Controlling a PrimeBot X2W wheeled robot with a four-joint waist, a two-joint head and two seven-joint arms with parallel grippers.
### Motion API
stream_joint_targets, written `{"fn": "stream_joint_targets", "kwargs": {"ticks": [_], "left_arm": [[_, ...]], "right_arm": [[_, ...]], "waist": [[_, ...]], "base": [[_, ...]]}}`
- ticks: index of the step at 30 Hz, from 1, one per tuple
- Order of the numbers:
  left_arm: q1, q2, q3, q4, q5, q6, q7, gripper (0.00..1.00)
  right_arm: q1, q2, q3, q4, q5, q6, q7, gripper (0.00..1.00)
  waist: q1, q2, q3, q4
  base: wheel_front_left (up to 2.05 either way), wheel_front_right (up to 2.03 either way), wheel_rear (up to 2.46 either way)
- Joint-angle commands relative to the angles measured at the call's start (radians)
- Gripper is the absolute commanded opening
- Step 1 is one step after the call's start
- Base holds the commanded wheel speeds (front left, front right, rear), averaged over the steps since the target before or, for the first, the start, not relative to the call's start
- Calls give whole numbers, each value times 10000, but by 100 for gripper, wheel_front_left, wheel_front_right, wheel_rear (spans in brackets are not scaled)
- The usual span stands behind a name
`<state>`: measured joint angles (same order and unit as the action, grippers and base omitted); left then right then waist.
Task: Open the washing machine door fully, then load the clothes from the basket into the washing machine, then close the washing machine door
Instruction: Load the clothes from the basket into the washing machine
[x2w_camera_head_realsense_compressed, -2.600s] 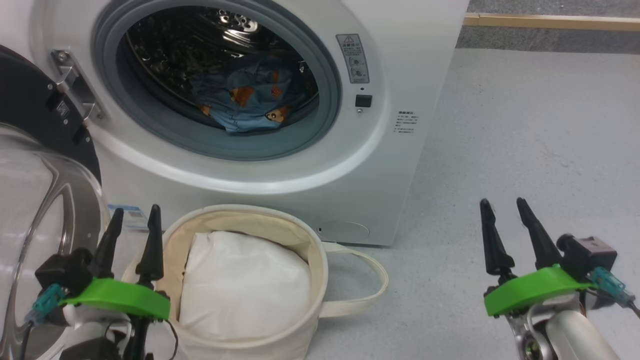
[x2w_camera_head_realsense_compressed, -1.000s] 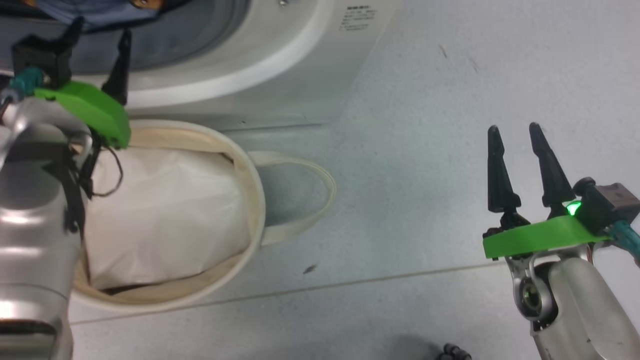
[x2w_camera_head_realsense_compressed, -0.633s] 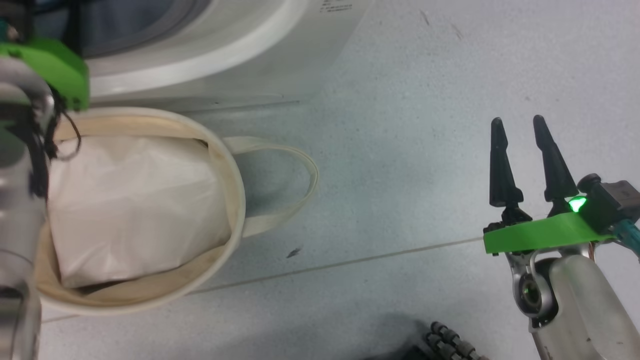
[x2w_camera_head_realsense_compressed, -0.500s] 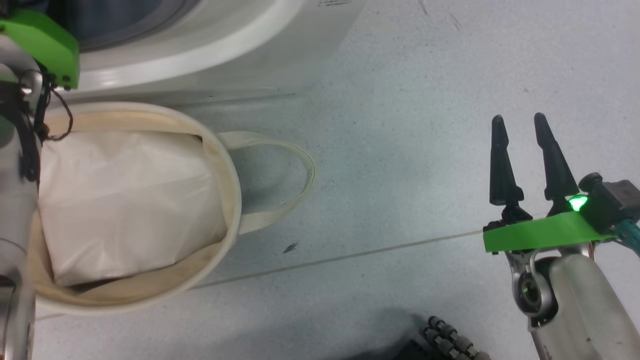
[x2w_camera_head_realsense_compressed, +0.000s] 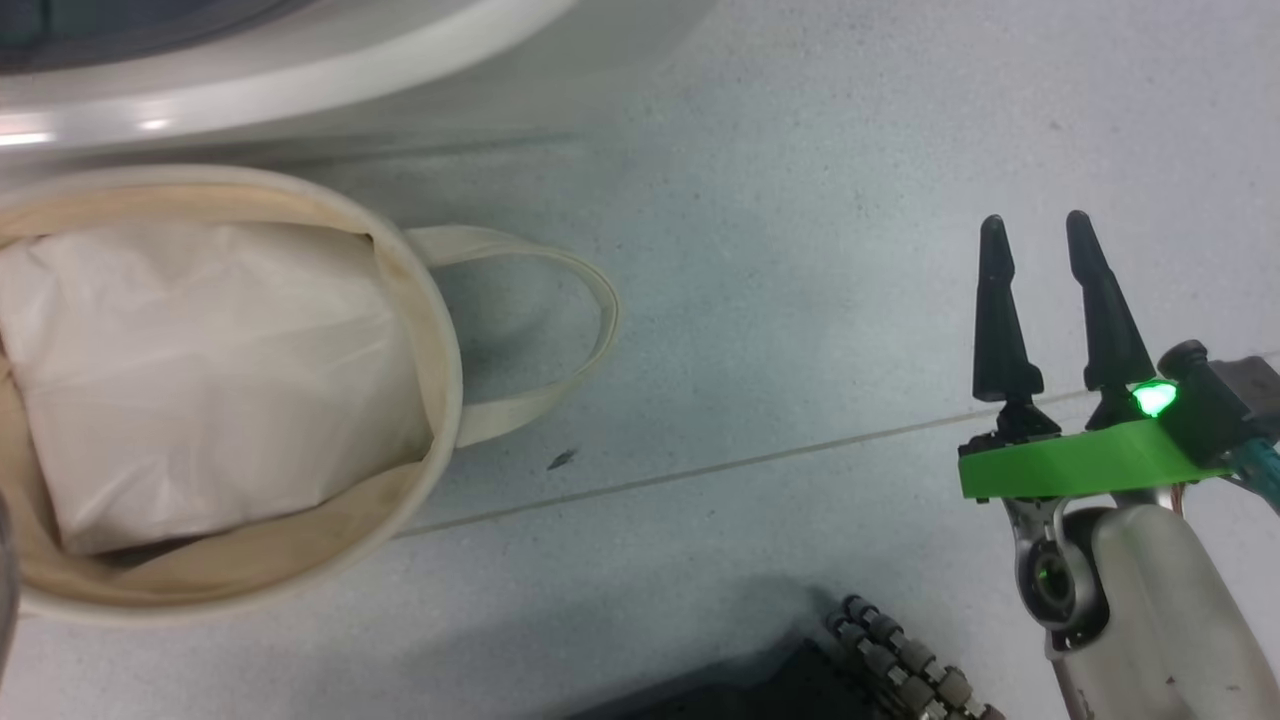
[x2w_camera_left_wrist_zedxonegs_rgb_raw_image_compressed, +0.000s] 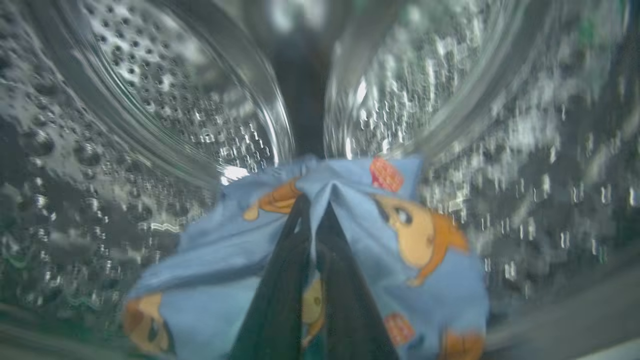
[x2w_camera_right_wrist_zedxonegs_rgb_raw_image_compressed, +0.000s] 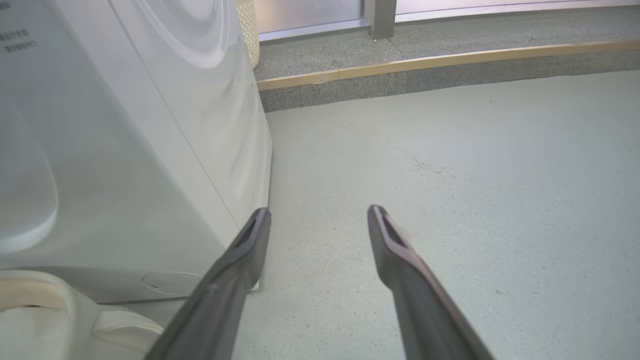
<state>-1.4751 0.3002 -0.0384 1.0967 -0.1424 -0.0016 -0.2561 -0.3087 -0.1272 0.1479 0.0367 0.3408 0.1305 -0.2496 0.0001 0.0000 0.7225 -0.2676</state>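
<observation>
While the head cam looks down, the washing machine (x2w_camera_head_realsense_compressed: 300, 70) runs along the top edge of that view as a white curved front. Rt wrist view has its side panel at left (x2w_camera_right_wrist_zedxonegs_rgb_raw_image_compressed: 125, 150).

Drum (x2w_camera_left_wrist_zedxonegs_rgb_raw_image_compressed: 125, 100): perforated steel across the lft wrist view, blurred toward the right.

Basket (x2w_camera_head_realsense_compressed: 445, 340): lower left of head view, just beside the machine front, loop handle (x2w_camera_head_realsense_compressed: 600, 320) lying out to its right on the floor (x2w_camera_head_realsense_compressed: 800, 200). A plain white bundle (x2w_camera_head_realsense_compressed: 200, 370) sits in it. Can't tell what's under that.

The clothes (x2w_camera_left_wrist_zedxonegs_rgb_raw_image_compressed: 425, 280): blue bear-print piece, bottom centre of lft wrist view, inside the drum on its lower wall.

Left gripper (x2w_camera_left_wrist_zedxonegs_rgb_raw_image_compressed: 312, 215): clenched, tips pinching a gathered fold at the upper middle of the cloth, fabric pleated to a point there.

Right gripper (x2w_camera_head_realsense_compressed: 1035, 235): lower right of head view, fingers apart, grasping nothing, over bare floor, well apart from the basket. Same in its wrist view (x2w_camera_right_wrist_zedxonegs_rgb_raw_image_compressed: 320, 220).

Handling, my read: cloth is light, soft and limp, with no stiffness to push against. It'll drape and trail behind the pinch, and prob. drag on the drum holes. Not fragile, not slippery. Best hold is a bunched ridge near mid-piece, as I have it. An edge would just unfold and hang.
</observation>
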Motion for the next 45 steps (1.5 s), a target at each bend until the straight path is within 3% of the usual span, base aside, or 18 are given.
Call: {"fn": "stream_joint_targets", "kwargs": {"ticks": [1,6,7,8,12,15,19,24,33,36,41,45], "left_arm": [[-389,507,279,-809,-132,-84,-57,0],[-318,364,691,-1186,-423,-292,-57,0],[-294,326,732,-1080,-455,-333,-57,78],[-262,281,728,-856,-472,-410,-57,100],[-267,127,673,355,-521,-514,-16,100],[-272,36,725,1345,-649,-354,468,100],[-23,-101,897,1653,-914,-346,569,100],[704,-458,1154,1613,-1348,-763,49,100],[3931,-1307,1775,-955,-2101,-1270,-53,100],[5205,-1566,1293,-1746,-2344,-1284,-54,100],[7093,-1302,118,-2729,-2774,-1287,-55,100],[8244,-935,-207,-3910,-3075,-1288,-56,100]], "right_arm": [[136,44,85,-353,-122,2,-122,100],[163,143,-6,-333,-166,2,-122,100],[155,160,15,-308,-167,2,-122,100],[141,178,36,-286,-162,2,-122,100],[89,198,103,-191,-135,2,-122,100],[71,161,190,-51,-101,2,-122,100],[35,133,302,80,-30,2,-122,100],[8,19,452,366,112,2,-122,100],[-5,-145,1143,1111,494,2,-122,100],[106,-253,1333,1342,643,2,-122,100],[273,-428,1556,1599,818,2,-122,100],[427,-553,1508,1669,921,2,-122,100]], "waist": [[-1,0,234,-114],[-1,0,330,-148],[-1,0,323,-146],[-1,0,304,-142],[-1,0,111,-63],[-1,0,-189,3],[-1,0,-576,68],[-1,0,-1365,312],[-1,0,-3233,1043],[-1,0,-3843,1325],[-1,0,-4713,1788],[-1,0,-5277,2119]], "base": [[0,0,0],[0,0,0],[0,0,0],[0,0,0],[0,0,0],[0,0,0],[0,0,0],[0,0,0],[0,0,0],[0,0,0],[0,0,0],[0,0,0]]}}
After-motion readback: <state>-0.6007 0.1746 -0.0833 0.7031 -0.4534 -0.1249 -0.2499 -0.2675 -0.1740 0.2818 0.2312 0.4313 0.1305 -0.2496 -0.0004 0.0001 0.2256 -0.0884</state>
